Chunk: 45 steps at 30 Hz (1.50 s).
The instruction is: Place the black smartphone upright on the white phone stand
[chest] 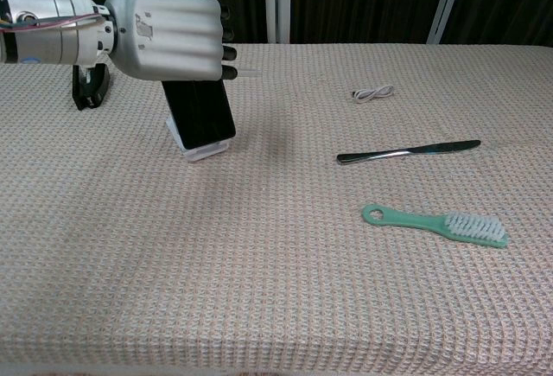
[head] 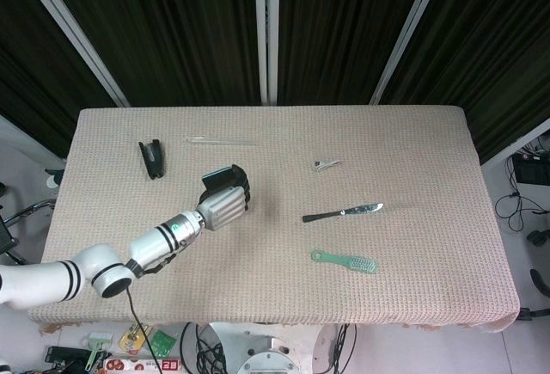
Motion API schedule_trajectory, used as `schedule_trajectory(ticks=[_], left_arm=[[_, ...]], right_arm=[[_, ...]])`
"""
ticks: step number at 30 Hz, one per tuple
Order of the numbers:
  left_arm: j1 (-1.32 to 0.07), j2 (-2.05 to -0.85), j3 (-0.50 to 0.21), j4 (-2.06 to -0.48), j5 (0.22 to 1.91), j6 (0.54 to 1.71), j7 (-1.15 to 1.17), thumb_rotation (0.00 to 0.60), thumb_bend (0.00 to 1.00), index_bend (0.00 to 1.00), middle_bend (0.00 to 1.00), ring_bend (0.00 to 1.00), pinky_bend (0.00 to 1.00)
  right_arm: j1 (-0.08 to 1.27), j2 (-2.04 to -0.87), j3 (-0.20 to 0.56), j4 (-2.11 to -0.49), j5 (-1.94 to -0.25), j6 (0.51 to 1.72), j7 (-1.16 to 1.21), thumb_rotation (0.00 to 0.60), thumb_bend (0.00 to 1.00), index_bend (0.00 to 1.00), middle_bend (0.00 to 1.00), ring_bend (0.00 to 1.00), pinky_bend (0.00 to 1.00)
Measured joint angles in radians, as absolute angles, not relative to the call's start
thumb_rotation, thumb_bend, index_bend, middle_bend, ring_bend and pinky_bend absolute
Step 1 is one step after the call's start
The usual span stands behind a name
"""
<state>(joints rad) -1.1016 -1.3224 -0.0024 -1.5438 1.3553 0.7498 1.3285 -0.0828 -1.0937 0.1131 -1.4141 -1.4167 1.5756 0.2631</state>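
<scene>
The black smartphone [chest: 201, 111] is held upright with its lower edge just above the white phone stand [chest: 206, 149] at the table's left middle. My left hand [chest: 164, 33] grips the phone's top from above, its silver back facing the chest camera. In the head view the left hand [head: 225, 205] covers most of the phone [head: 219, 174], and the stand is hidden under it. My right hand shows in neither view.
A black stapler [head: 152, 157] lies left of the hand. A clear rod [head: 221, 141] lies near the far edge. A coiled white cable [chest: 373, 93], a table knife [chest: 406, 152] and a green brush [chest: 435, 224] lie to the right.
</scene>
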Motion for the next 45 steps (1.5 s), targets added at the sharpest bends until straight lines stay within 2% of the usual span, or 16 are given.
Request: schedule_trajectory(ticks=[21, 24, 29, 31, 35, 45], left_arm=[[-1.100, -1.332, 0.033, -1.550, 1.302, 0.776, 1.393, 0.600, 0.48, 0.54, 0.56, 0.50, 0.36], [-1.102, -1.330, 0.037, -1.552, 1.305, 0.777, 1.388, 0.600, 0.46, 0.47, 0.50, 0.44, 0.36], [-1.108, -1.322, 0.044, -1.555, 1.298, 0.758, 1.370, 0.600, 0.31, 0.13, 0.20, 0.22, 0.29], [-1.110, -1.319, 0.046, -1.558, 1.292, 0.755, 1.360, 0.600, 0.26, 0.06, 0.13, 0.16, 0.27], [-1.109, -1.320, 0.047, -1.560, 1.295, 0.763, 1.346, 0.600, 0.20, 0.02, 0.06, 0.11, 0.25], [-1.094, -1.307, 0.047, -1.578, 1.286, 0.791, 1.306, 0.600, 0.14, 0.00, 0.00, 0.07, 0.21]], right_arm=[[-0.080, -1.091, 0.114, -1.420, -1.418, 1.571, 0.254, 0.600, 0.17, 0.00, 0.00, 0.00, 0.00], [-0.080, -1.090, 0.114, -1.423, -1.418, 1.572, 0.251, 0.600, 0.17, 0.00, 0.00, 0.00, 0.00], [-0.081, -1.084, 0.116, -1.433, -1.413, 1.571, 0.247, 0.600, 0.18, 0.00, 0.00, 0.00, 0.00], [-0.082, -1.080, 0.119, -1.439, -1.412, 1.575, 0.245, 0.600, 0.18, 0.00, 0.00, 0.00, 0.00], [-0.082, -1.078, 0.120, -1.443, -1.411, 1.577, 0.243, 0.600, 0.18, 0.00, 0.00, 0.00, 0.00], [-0.081, -1.089, 0.118, -1.426, -1.408, 1.569, 0.253, 0.600, 0.18, 0.00, 0.00, 0.00, 0.00]])
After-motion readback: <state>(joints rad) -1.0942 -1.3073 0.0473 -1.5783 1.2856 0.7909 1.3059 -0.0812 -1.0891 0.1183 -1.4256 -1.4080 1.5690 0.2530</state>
